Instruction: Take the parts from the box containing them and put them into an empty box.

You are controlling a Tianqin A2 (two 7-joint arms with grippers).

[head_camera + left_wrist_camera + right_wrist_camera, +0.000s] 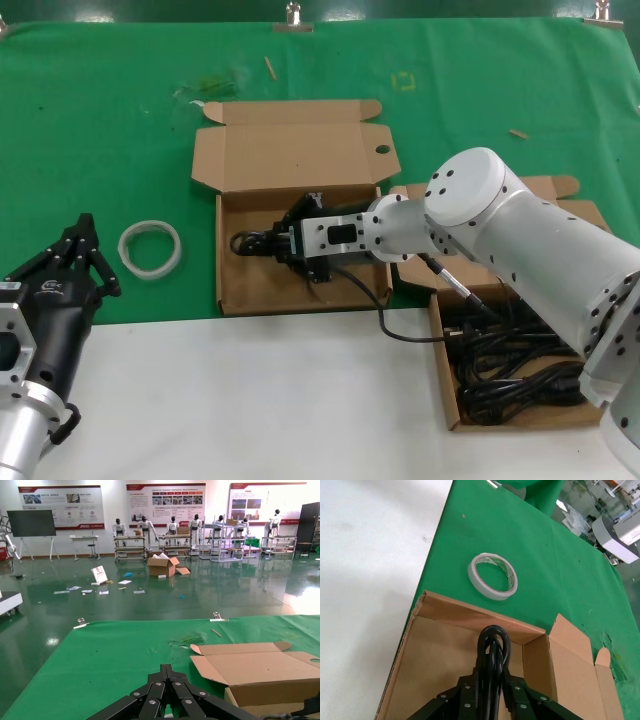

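Note:
My right gripper is shut on one black coiled cord and holds it low inside the empty box, whose flap lid lies open toward the back. In the right wrist view the cord sticks out between the fingers above the bare cardboard floor. The box containing the parts sits at the right front, with several more black cords in it, partly hidden by my right arm. My left gripper is parked shut at the left front; its tips touch.
A white tape ring lies on the green cloth left of the empty box and shows beyond that box's wall as the tape ring. White tabletop runs along the front. The open lid lies flat ahead and to the right of my left gripper.

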